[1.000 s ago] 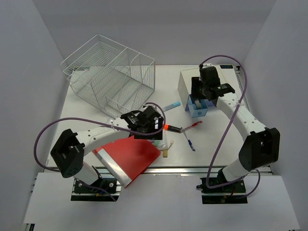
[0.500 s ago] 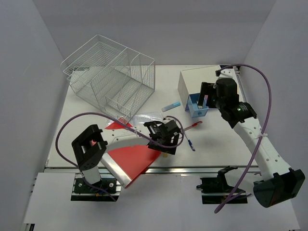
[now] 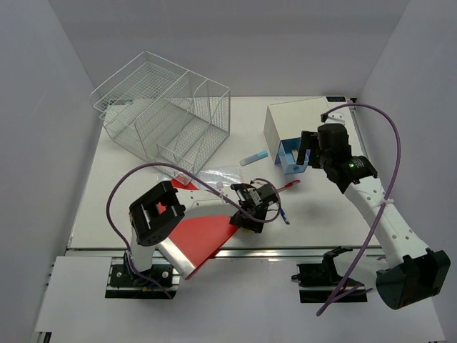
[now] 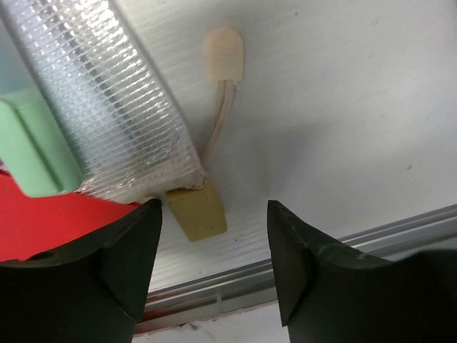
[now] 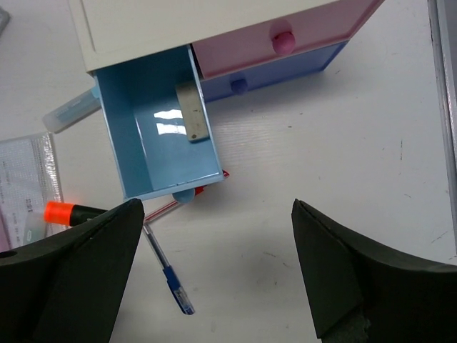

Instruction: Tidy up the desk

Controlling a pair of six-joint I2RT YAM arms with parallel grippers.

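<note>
The white bench (image 3: 321, 214) fills the overhead view, bearing a wire rack (image 3: 164, 114), a red folder (image 3: 200, 236) by the front rail and a drawer box (image 3: 285, 121). The right wrist view shows a flat tan strip (image 5: 193, 111) inside the open blue drawer (image 5: 136, 136). The right fingers (image 5: 78, 264) are spread wide and empty. The left fingers (image 4: 128, 257) are parted either side of a small tan block (image 4: 196, 211), gripping nothing.
</note>
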